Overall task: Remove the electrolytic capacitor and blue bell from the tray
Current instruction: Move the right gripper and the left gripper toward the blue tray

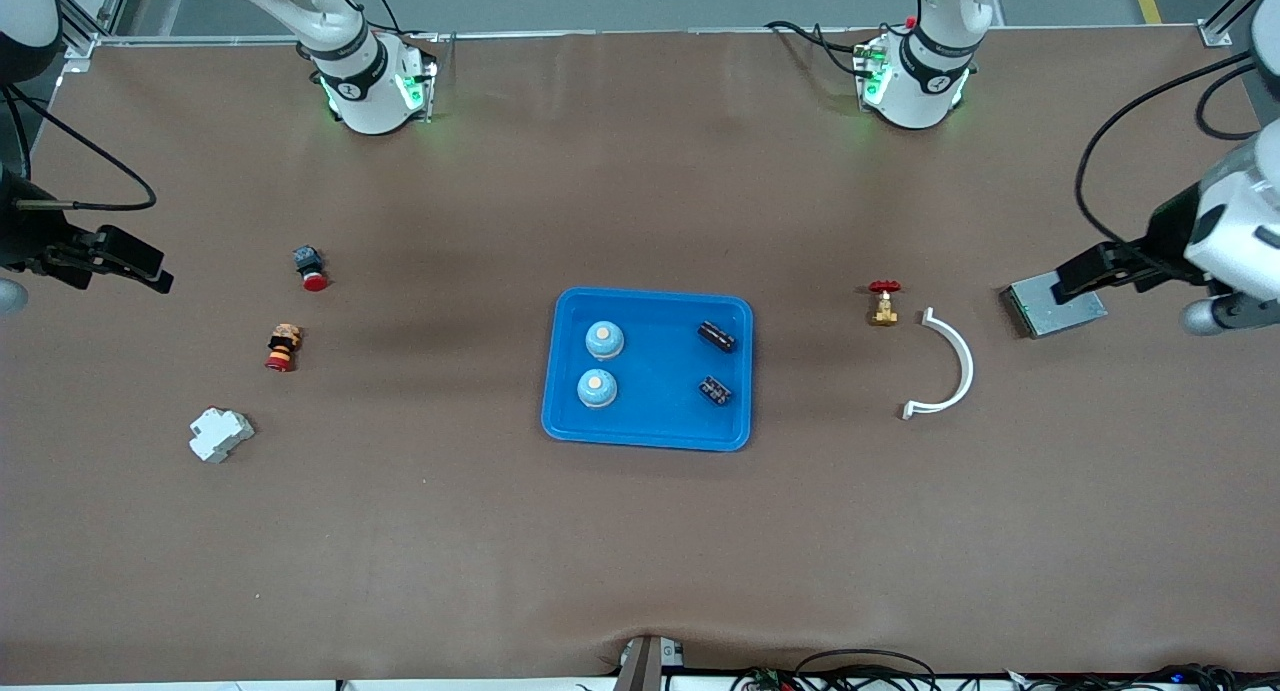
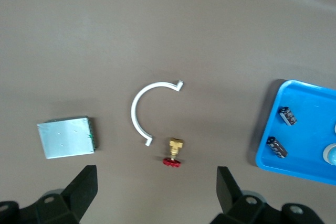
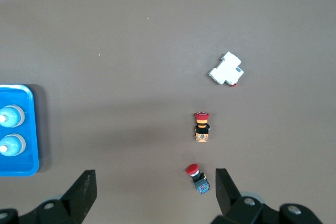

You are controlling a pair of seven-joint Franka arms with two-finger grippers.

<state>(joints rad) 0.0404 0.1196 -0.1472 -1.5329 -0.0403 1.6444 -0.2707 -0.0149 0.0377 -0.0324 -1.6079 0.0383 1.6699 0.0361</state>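
Observation:
A blue tray [image 1: 660, 371] sits mid-table. In it are two light blue bells [image 1: 604, 339] [image 1: 597, 388] and two black capacitors [image 1: 716, 336] [image 1: 714, 390]. My left gripper [image 1: 1075, 283] hangs open and empty over a grey metal plate [image 1: 1055, 311] at the left arm's end. My right gripper [image 1: 150, 271] hangs open and empty over bare table at the right arm's end. The left wrist view shows the left gripper [image 2: 157, 192], the tray [image 2: 310, 129] and both capacitors [image 2: 287, 115] [image 2: 276, 147]. The right wrist view shows the right gripper [image 3: 155, 192], the tray [image 3: 29, 129] and both bells [image 3: 10, 115] [image 3: 10, 145].
A brass valve with a red wheel [image 1: 884, 302] and a white curved clip [image 1: 950, 366] lie between the tray and the metal plate. Toward the right arm's end lie a blue-bodied red push button [image 1: 310, 267], an orange-bodied red push button [image 1: 283, 347] and a white breaker [image 1: 221, 434].

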